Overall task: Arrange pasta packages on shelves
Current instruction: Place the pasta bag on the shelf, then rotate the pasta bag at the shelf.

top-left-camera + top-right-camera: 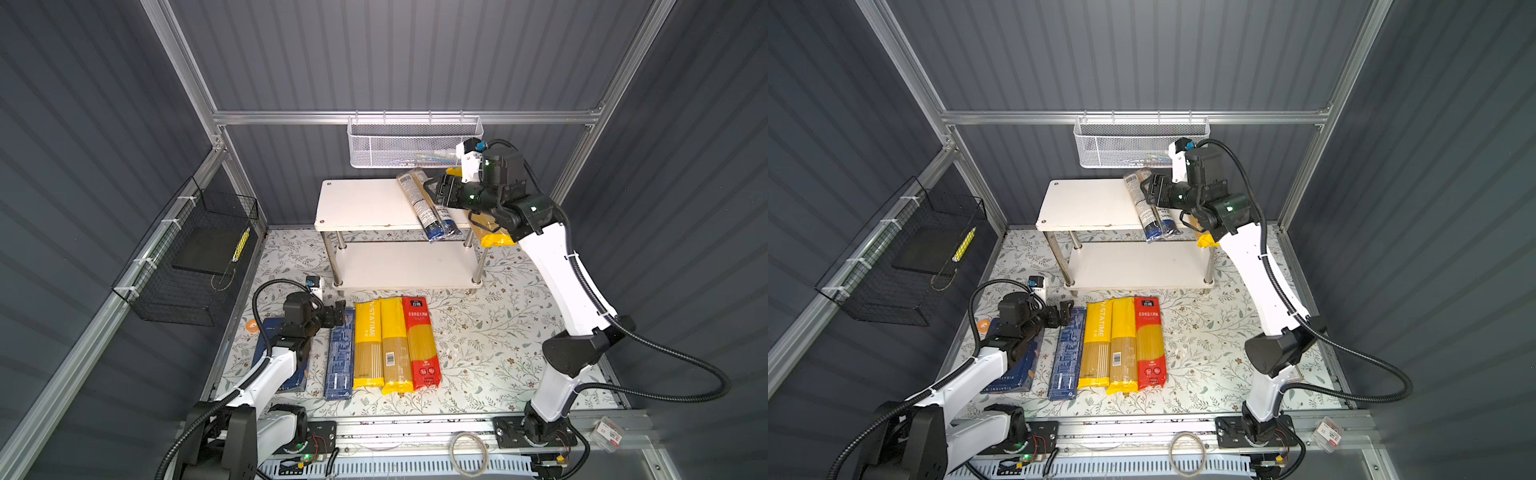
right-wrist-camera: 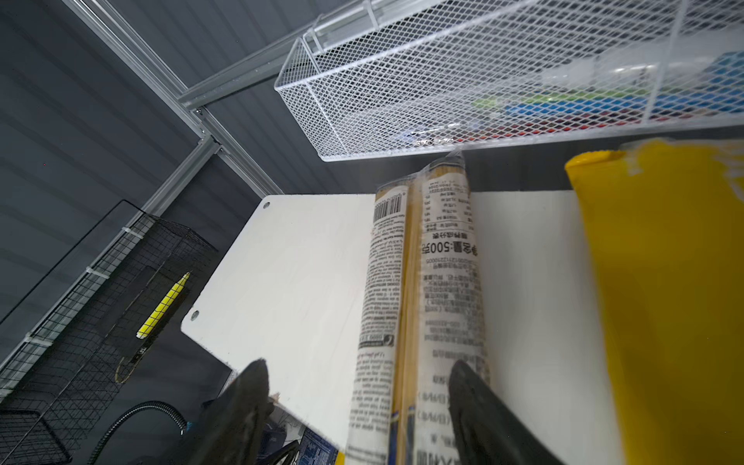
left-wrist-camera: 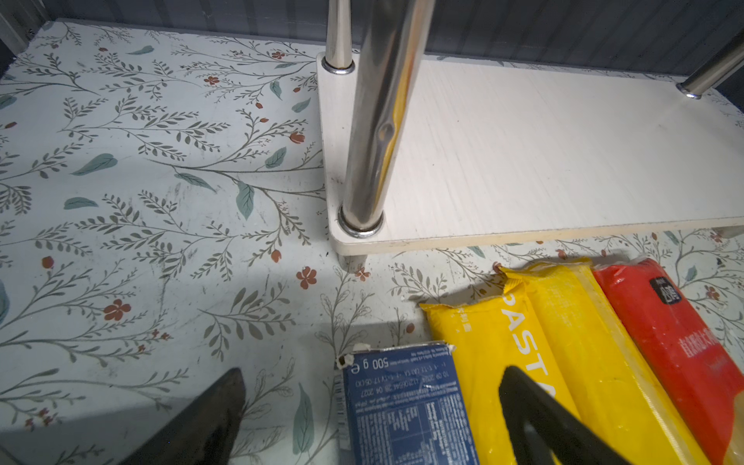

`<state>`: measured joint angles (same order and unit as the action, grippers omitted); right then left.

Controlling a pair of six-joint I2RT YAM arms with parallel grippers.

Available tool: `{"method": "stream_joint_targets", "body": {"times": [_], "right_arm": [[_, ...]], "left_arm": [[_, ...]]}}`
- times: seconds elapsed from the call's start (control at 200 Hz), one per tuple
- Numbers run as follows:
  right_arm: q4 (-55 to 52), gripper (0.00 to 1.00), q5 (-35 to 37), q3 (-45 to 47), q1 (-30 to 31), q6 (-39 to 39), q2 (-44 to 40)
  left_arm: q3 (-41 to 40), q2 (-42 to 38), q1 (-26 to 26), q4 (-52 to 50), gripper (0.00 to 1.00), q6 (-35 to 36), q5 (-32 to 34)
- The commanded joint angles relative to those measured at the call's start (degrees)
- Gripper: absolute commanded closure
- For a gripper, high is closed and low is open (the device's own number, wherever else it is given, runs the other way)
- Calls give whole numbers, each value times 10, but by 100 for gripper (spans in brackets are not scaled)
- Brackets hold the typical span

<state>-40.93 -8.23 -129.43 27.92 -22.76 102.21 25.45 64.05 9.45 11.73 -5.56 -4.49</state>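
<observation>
Placement on the upper tier is the step in hand, we judge. In both top views the shelves [image 1: 361, 203] stand at the table's [image 1: 478, 345] far edge. The clear/dark-blue pack [image 1: 422, 203] lies aslant near the top board's right end, its blue end overhanging the front edge. A yellow bag [image 1: 494, 239] lies along the right edge beside it. The right arm [image 1: 552, 266] stretches far forward, wrist about level over that pack. Five packs wait in a row on the table: wide blue box [image 1: 1013, 378], narrow blue box [image 1: 338, 361], PASTATIME bag [image 1: 368, 345], plain yellow bag [image 1: 395, 349] and red bag [image 1: 422, 340]. The left arm [image 1: 278, 365] sits folded low over the wide box.

In the left wrist view the left jaws stand wide apart, holding nothing; the narrow box's end [image 3: 406, 406] lies below them, and the lower board [image 3: 523, 153] is bare.

In the right wrist view the right jaws stand apart astride the clear/dark-blue pack [image 2: 418, 282], one of the fingers [image 2: 245, 402] well clear of it. We cannot tell whether the opposite one touches. Next, we judge, the arm must draw back without dragging the overhanging pack.
</observation>
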Motion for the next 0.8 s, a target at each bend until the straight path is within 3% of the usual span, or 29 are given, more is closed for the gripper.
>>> {"method": "stream_joint_targets", "body": {"times": [0.0,0.195,0.795], "right_arm": [[-66,22,73,7,18,59,-23],[-107,13,91,71,27,67,-61],[-137,8,128,109,62,78,-71]], "left_arm": [[14,-3,3,-7,1,10,1],[14,-3,3,-7,1,10,0],[12,-6,3,-6,1,10,0]]}}
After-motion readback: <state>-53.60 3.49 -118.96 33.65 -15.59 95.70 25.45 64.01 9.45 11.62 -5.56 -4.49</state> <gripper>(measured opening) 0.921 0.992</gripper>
